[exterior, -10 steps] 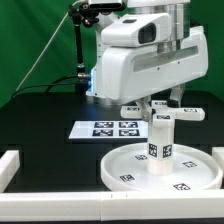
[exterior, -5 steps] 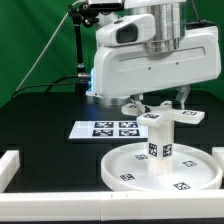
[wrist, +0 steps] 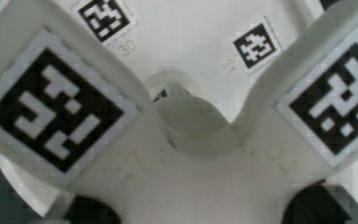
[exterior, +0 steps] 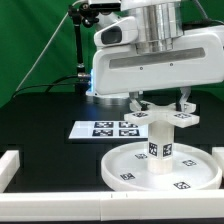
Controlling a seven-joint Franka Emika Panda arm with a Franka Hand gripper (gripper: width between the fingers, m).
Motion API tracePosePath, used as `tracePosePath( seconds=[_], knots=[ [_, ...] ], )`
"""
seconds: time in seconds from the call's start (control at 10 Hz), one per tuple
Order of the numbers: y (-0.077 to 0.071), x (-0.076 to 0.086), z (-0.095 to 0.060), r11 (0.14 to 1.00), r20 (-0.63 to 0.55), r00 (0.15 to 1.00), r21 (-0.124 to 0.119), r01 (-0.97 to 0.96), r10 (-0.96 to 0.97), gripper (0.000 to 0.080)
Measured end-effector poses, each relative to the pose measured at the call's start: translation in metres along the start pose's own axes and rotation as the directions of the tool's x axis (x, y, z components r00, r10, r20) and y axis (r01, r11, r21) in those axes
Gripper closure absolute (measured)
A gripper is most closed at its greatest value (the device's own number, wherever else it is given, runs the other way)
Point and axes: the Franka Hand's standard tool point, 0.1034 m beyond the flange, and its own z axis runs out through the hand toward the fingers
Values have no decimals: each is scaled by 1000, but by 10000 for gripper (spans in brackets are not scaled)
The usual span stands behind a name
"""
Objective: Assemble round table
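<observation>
gripper grips white tagged cross-shaped piece

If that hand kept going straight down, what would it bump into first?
The hand is shut on the cross-shaped piece, which seems to sit just above the upright leg on the round disc. That piece would likely meet the leg's top first.

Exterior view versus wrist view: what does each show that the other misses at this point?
Only the exterior view shows the marker board and the arm above. Only the wrist view shows, close up, the notch between two tagged arms of the cross-shaped piece, with the dark fingers at the frame's edge. Both show the cross-shaped piece and tags on the disc beneath it.
</observation>
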Motion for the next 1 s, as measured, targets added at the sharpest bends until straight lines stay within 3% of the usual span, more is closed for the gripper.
tracePosePath(
  seconds=[0.4, 0.8, 1.0],
  knots=[
    [0, 1, 0, 968, -1, 968, 7, -249, 249, 354],
    [1, 5, 0, 795, -10, 797, 78, -602, 604, 354],
    [0, 7, 0, 648, -9, 652, 113, -753, 759, 354]
  ],
)
